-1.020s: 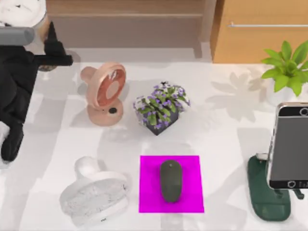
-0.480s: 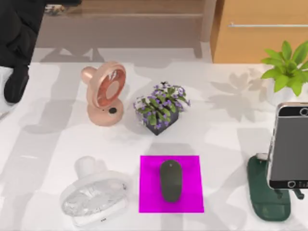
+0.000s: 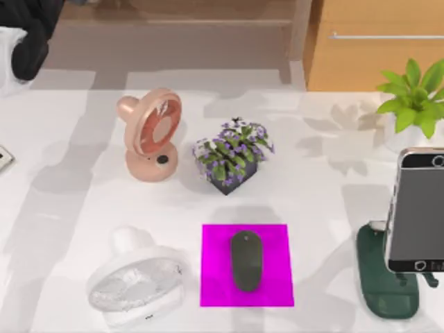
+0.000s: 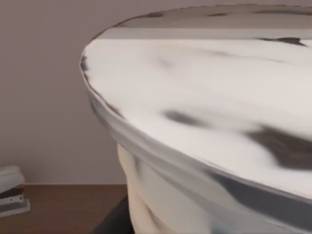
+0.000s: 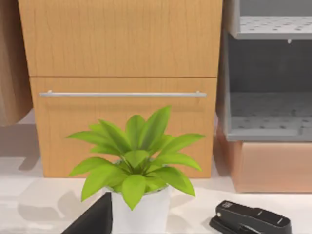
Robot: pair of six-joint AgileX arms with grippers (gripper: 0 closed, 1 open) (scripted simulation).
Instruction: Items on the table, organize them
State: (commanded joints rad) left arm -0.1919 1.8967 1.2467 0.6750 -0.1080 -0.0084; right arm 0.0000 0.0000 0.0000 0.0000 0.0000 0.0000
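The drink cup's white lid (image 4: 204, 112) looms close in the left wrist view, tilted, with its beige wall (image 4: 146, 200) below. My left gripper (image 4: 113, 222) sits against that wall, shut on the cup. My left arm (image 3: 31, 31) is at the table's far left corner. The dark grey mouse (image 3: 246, 261) lies on a magenta pad (image 3: 215, 277) at the front middle. At the right edge, the smartphone (image 3: 416, 211) leans upright on a dark green stand (image 3: 378, 277). A dark part of my right gripper (image 5: 92, 222) shows before a leafy plant.
On the white table (image 3: 319, 201) stand a pink fan (image 3: 149, 135), a purple flower pot (image 3: 232, 156) and a green potted plant (image 3: 415, 97). A white fan (image 3: 135, 288) lies at the front left. A small flat object (image 3: 3, 158) pokes in at the left edge. A black stapler (image 5: 251, 219) lies beside the plant.
My left arm has pulled up and back toward the far left corner, and the cup that stood there has left the top view with it. Nothing else has moved.
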